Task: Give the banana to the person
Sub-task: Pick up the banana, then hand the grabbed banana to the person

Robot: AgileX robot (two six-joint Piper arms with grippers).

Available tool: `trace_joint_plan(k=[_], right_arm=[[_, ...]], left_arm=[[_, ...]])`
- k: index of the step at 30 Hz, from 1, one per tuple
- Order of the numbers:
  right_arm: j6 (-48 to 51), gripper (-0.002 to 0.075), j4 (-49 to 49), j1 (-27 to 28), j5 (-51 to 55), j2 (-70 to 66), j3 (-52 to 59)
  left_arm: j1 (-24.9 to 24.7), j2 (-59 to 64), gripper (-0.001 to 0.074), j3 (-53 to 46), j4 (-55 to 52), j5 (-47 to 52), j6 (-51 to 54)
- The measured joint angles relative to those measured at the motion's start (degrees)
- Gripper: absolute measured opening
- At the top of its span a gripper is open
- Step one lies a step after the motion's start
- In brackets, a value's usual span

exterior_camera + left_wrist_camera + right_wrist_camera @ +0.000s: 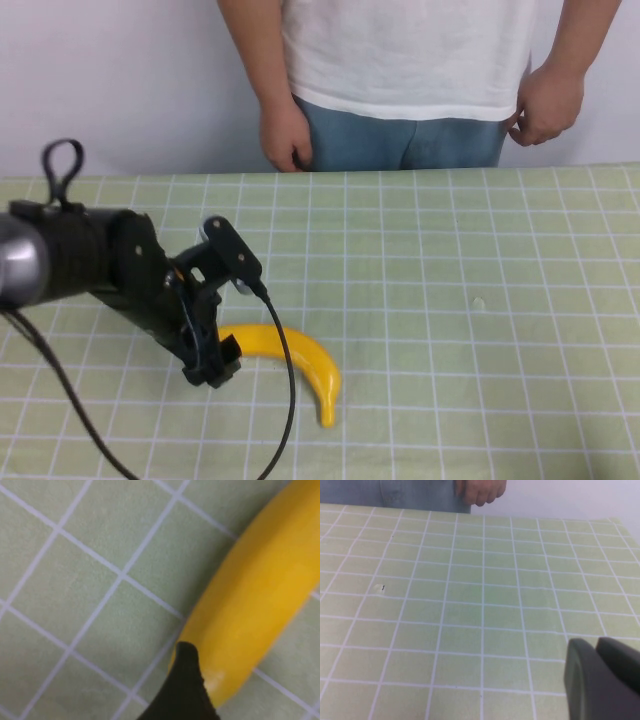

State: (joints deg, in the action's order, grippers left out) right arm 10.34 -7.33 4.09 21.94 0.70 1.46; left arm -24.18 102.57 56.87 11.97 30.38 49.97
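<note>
The banana (300, 362) lies on the near-left part of the table mat (450, 300), a smooth, glossy yellow curve with its far end hidden under the left gripper (212, 362). That gripper is lowered over the banana's left end. The high view does not show whether its fingers are closed on the fruit, and I cannot tell from the wrist view either. There, only one dark fingertip (182, 690) shows, touching the banana's (250, 610) side.

The person (410, 70) stands at the far edge of the table in a white T-shirt and blue jeans, both hands hanging by the hips. The high view shows both hands; the right wrist view catches only one hand (480, 491) and a strip of denim.

The mat is pale green with a white grid of squares, flat and matte. The right gripper (602, 680) shows only in its own wrist view as a dark grey rounded shape low over bare mat, and it is closed.

A black cable (285, 400) runs from the left arm across the banana.
</note>
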Motion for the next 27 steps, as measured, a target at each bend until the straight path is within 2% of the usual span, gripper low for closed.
trace_joint_plan(k=[6, 9, 11, 18, 27], right_arm=[[0.0, -0.0007, 0.1, 0.0, 0.0, 0.0, 0.0], [0.0, -0.0007, 0.1, 0.0, 0.0, 0.0, 0.0], [0.0, -0.0007, 0.1, 0.0, 0.0, 0.0, 0.0], [0.0, -0.0007, 0.1, 0.0, 0.0, 0.0, 0.0], [0.0, -0.0007, 0.1, 0.0, 0.0, 0.0, 0.0]], left_arm=[[0.0, 4.1, 0.0521, 0.2, 0.6, 0.0, 0.0], [0.0, 4.5, 0.0402, 0.3, 1.0, 1.2, -0.6], [0.0, 4.5, 0.0274, 0.4, 1.1, 1.9, -0.6], [0.0, 1.3, 0.0284, 0.4, 0.7, 4.6, -1.4], [0.0, -15.3, 0.0284, 0.4, 0.8, 4.7, -2.0]])
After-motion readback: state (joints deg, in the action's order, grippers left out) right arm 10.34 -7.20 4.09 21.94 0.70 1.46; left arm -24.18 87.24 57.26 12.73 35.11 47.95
